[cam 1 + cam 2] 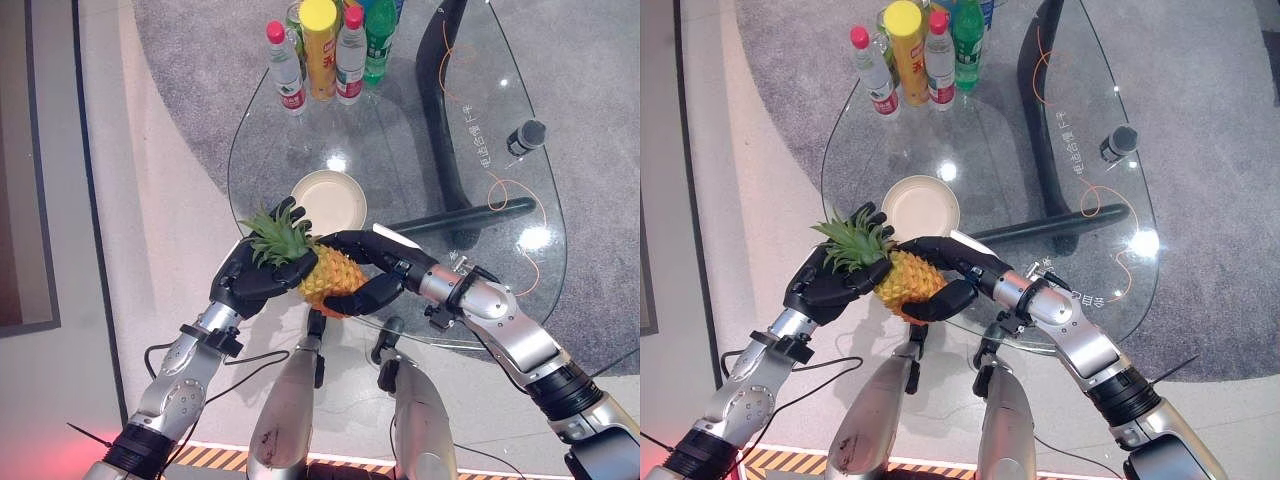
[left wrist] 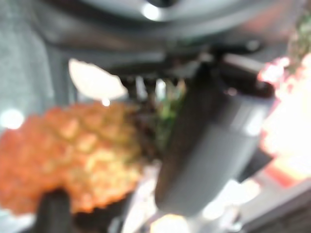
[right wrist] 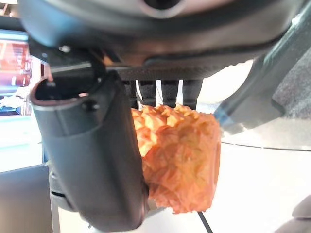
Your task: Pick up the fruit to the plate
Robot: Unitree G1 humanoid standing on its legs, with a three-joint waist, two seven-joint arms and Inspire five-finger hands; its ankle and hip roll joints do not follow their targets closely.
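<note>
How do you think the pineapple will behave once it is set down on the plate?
The pineapple, lying sideways in the right hand, looks stiff and bulky; it may overhang the small plate and roll.

2 silver-grey arms end in dark robot hand (image 1: 255,280) units.

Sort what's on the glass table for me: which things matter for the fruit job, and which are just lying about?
Job: pineapple, held by right hand; empty plate.
Lying about: bottles at the table's far edge; small dark cylinder.
</note>
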